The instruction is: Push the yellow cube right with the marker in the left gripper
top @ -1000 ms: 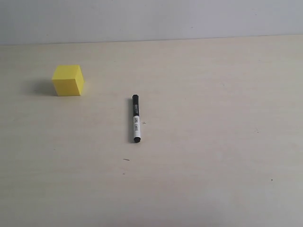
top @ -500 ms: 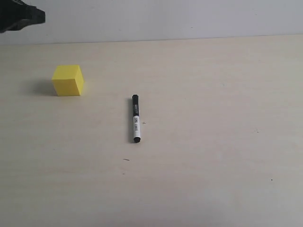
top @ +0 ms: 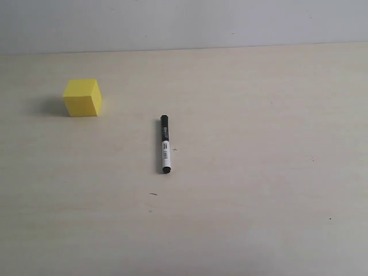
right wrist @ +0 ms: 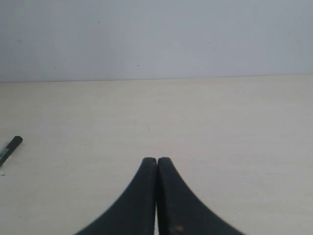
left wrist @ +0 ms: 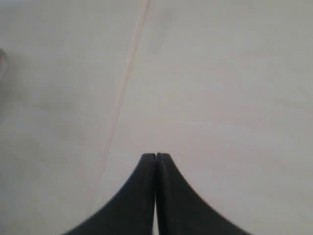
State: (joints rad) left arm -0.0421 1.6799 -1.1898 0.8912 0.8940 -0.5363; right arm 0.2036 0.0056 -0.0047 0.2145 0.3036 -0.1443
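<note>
A: Where is everything?
B: The marker (top: pixel 165 144) lies flat on the worktop (top: pixel 259 172), well right of the yellow cube (top: pixel 82 98). The left hand (left wrist: pixel 156 157) is closed on nothing.
A: Best approach?
B: Probably open, straddle the barrel's middle and grip firmly, so pushing won't twist it.

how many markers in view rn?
1. The marker lies flat on the table near the middle of the exterior view, apart from the yellow cube to its left. Nothing there could hide another.
</note>
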